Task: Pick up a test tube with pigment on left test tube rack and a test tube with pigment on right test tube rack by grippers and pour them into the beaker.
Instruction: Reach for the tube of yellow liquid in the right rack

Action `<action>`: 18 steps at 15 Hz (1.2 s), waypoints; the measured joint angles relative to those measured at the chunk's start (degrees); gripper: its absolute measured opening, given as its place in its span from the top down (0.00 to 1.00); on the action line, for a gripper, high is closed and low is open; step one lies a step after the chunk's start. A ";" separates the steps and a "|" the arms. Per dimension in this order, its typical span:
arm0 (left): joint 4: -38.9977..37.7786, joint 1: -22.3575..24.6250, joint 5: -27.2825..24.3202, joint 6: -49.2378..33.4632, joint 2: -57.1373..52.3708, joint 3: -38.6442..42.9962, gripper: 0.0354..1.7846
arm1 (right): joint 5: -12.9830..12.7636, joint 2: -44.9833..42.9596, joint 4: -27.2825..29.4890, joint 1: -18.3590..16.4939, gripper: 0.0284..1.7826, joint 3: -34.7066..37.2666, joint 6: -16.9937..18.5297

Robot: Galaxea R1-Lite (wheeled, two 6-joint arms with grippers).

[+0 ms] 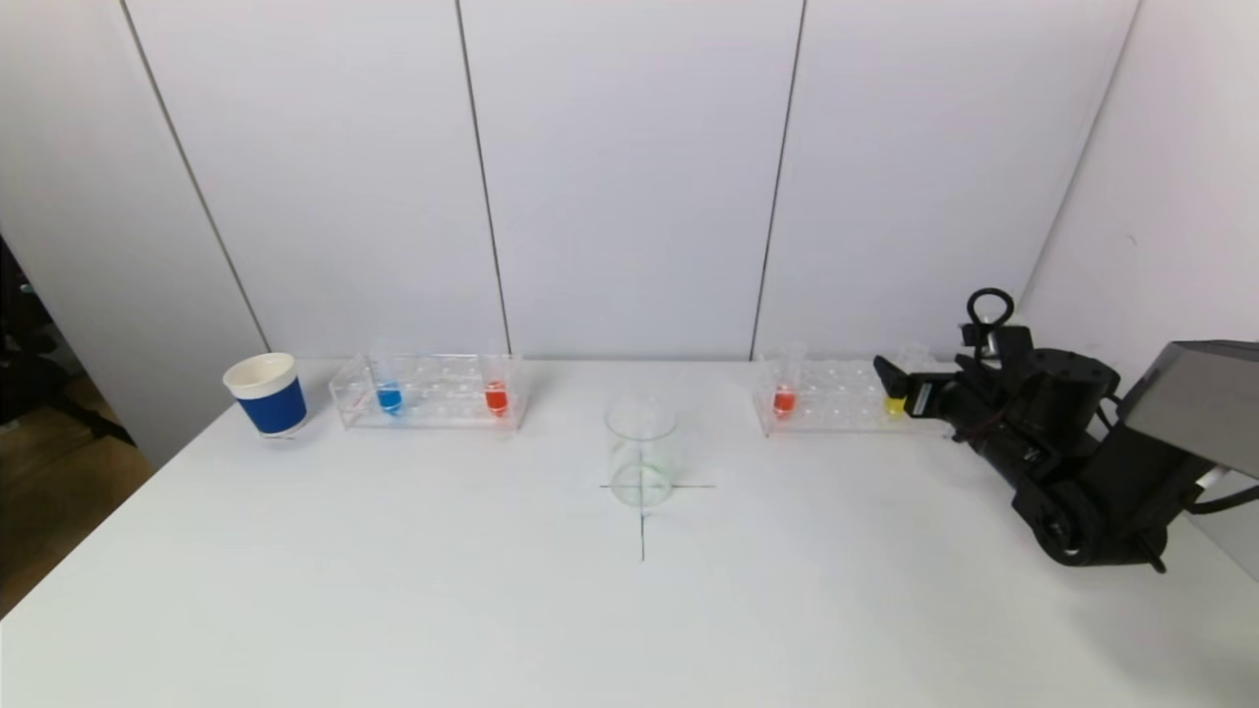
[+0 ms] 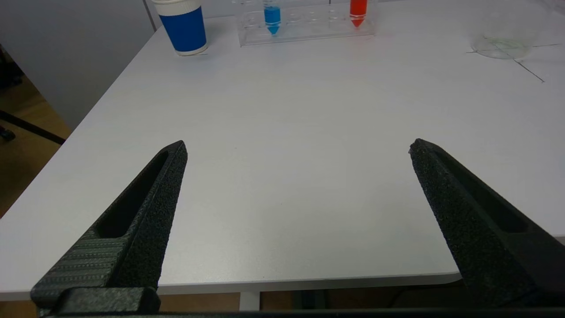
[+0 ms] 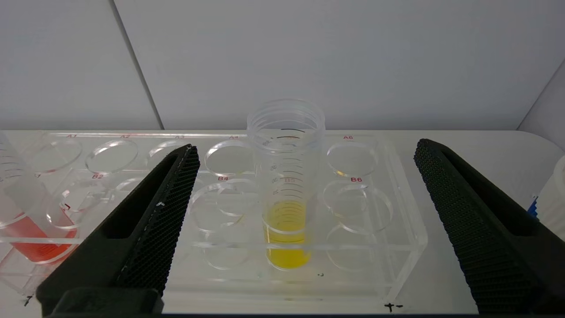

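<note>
on the smooth white desk (image 1: 492,590), a clear round beaker (image 1: 640,452) stands upright at the middle, on a thin drawn cross, with its mouth up. toward the back on the robot's left sits the left rack (image 1: 430,391), a clear acrylic block with round holes; it holds a blue tube (image 1: 389,391) and a red tube (image 1: 497,391), both upright with cone tips down and long axes vertical. just beside that rack's outer end stands a blue paper cup (image 1: 267,394) with a white rim. toward the back on the right, the right rack (image 1: 836,398) is of the same clear plastic, its holes marked in red letters. it holds a tube of red pigment (image 1: 784,393) at its inner end and a yellow tube (image 3: 286,185) near its outer end; the yellow tube is a clear ribbed cylinder with printed scale lines, upright, open threaded mouth up, pigment filling its lower part.

the right claw (image 3: 304,152) is level with the right rack, its rough black wedge fingers (image 3: 167,207) spread wide on either side of the yellow tube, holding nothing and clear of it. the left claw (image 2: 298,148) hovers over the near left part of the desk, well apart from the left rack, fingers wide apart and holding nothing.
</note>
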 joint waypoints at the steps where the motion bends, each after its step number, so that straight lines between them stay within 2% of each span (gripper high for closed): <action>1: 0.00 0.00 0.00 -0.02 0.00 0.00 0.01 | -0.02 0.22 0.00 0.13 0.01 -0.30 -0.04; 18: 0.00 0.02 0.00 0.02 0.00 0.00 0.01 | -0.21 3.04 0.67 1.40 0.01 -3.88 -0.50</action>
